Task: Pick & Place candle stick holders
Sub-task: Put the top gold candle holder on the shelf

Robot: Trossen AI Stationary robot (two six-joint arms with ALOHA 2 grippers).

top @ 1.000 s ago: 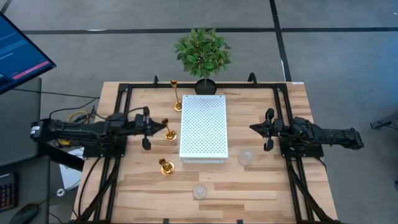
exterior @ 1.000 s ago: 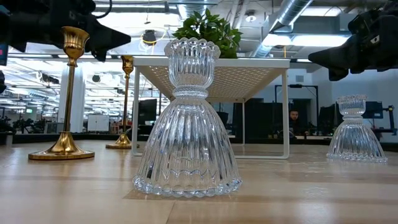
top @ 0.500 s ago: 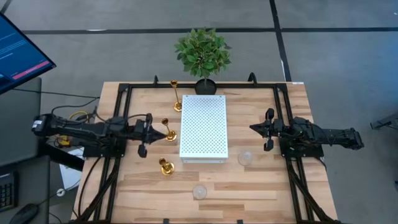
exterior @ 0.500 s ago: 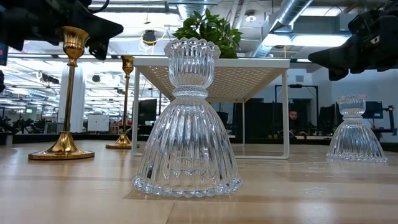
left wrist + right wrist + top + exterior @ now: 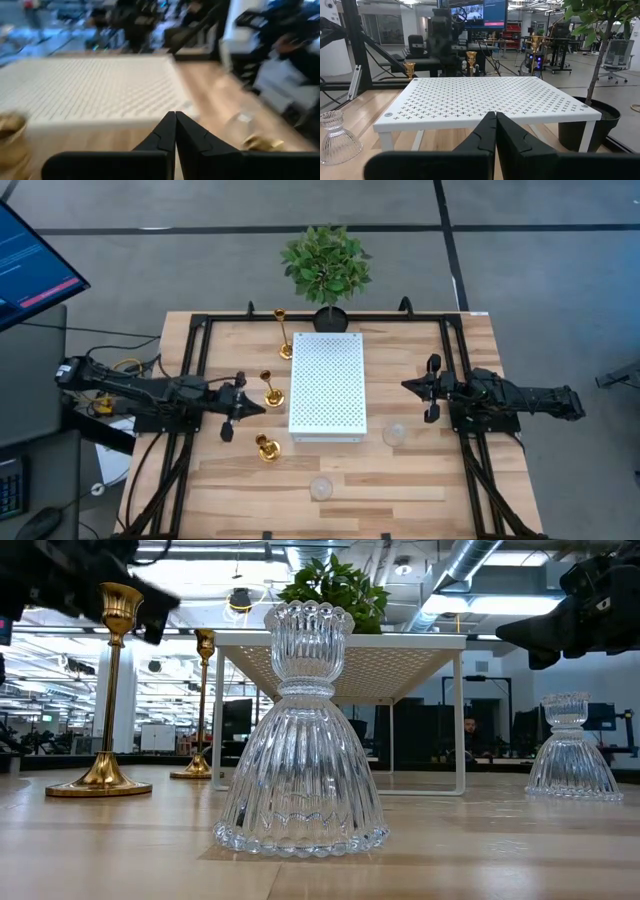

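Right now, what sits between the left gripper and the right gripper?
In the high view, the white perforated shelf fills most of the stretch between the left gripper and the right gripper, with gold candlesticks on the left side of it and bare wooden table on the right.

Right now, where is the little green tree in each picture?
High view: the plant stands at the table's far edge, top middle.
Low view: its leaves poke up at top middle.
Left wrist view: not in it.
Right wrist view: its leaves and pot fill the right side.
Shared landmark: the white shelf, right beside the plant.
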